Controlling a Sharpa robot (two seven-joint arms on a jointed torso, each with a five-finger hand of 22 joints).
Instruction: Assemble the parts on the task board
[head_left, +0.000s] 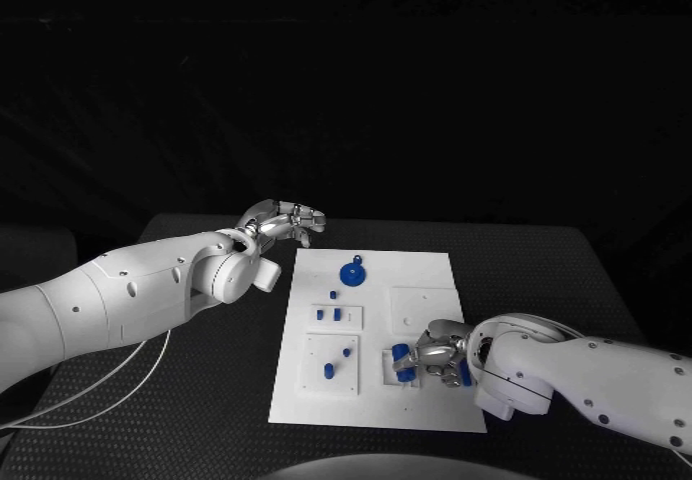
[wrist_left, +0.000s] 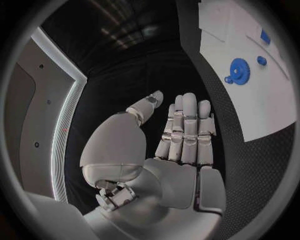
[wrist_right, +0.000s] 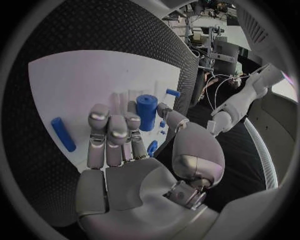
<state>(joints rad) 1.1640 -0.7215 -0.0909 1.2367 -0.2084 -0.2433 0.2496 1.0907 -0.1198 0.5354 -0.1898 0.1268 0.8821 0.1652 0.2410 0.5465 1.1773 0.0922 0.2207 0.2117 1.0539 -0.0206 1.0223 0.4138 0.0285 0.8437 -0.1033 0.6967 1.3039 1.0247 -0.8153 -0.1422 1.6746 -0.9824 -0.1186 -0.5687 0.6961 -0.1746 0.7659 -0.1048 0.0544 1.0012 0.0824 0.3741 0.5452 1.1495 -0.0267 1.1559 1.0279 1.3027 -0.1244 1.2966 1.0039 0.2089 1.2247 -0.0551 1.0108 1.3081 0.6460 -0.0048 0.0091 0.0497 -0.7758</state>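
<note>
Hovering over the near right part of the board (head_left: 433, 400), the right robot hand (head_left: 433, 358) has its fingers (wrist_right: 111, 131) straight and side by side, thumb apart, holding a blue cylinder. The blue cylinder (wrist_right: 147, 112) is between the thumb and fingertips, and a blue peg (wrist_right: 63, 134) lies flat on the board beside the hand. The left robot hand (head_left: 283, 220) hangs over the black tabletop (head_left: 216, 400) off the board's far left corner, fingers (wrist_left: 187, 127) extended and close together, empty. A blue gear (head_left: 352, 272) lies on the far part of the board, with smaller blue parts (head_left: 336, 315) in the middle.
</note>
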